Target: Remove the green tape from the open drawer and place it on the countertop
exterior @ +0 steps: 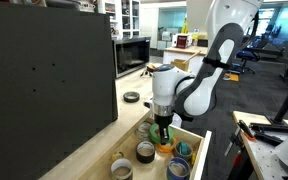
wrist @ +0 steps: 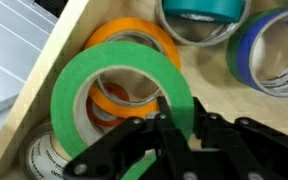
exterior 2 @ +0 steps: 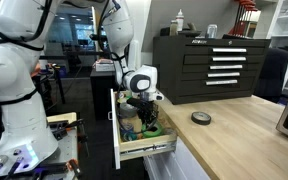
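In the wrist view the green tape [wrist: 79,80], a bright green ring, stands tilted over an orange roll [wrist: 134,45] inside the light-wood drawer [wrist: 64,45]. My gripper [wrist: 174,125] is shut on the green ring's near rim, one finger inside the ring and one outside. In both exterior views the gripper [exterior: 163,131] [exterior 2: 144,112] reaches down into the open drawer [exterior: 199,135] [exterior 2: 144,152]. The pale countertop [exterior: 124,110] [exterior 2: 234,125] lies beside the drawer.
Other rolls lie in the drawer: a teal one [wrist: 199,15], a blue one [wrist: 274,50] and a white one [wrist: 44,160]. A black roll [exterior: 131,97] [exterior 2: 200,118] lies on the countertop. A black tool cabinet [exterior: 44,70] [exterior 2: 209,65] stands on the counter.
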Robot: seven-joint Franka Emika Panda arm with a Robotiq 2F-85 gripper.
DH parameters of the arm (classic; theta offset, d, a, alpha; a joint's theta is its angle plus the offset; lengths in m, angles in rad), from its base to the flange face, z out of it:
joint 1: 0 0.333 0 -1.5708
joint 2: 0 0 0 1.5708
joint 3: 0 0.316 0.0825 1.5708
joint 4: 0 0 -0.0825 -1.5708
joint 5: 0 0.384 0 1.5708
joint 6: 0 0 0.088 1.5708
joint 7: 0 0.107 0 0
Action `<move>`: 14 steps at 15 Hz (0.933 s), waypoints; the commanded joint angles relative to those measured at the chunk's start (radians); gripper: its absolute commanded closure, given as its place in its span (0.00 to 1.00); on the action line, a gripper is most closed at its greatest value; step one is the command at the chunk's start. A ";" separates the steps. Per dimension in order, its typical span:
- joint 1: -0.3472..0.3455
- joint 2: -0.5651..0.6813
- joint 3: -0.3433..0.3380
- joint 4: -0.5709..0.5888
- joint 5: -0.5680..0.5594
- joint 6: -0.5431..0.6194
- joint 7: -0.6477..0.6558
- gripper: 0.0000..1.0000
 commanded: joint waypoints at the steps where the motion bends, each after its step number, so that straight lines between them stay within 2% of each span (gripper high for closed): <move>1: -0.006 -0.141 0.007 -0.049 0.009 -0.130 -0.022 0.94; 5: 0.006 -0.211 -0.003 -0.040 -0.003 -0.222 -0.012 0.94; 11: 0.027 -0.257 -0.029 -0.041 -0.044 -0.250 0.042 0.94; 12: 0.009 -0.287 -0.036 0.006 -0.034 -0.303 0.024 0.94; 14: 0.007 -0.296 -0.055 0.044 -0.046 -0.336 0.036 0.94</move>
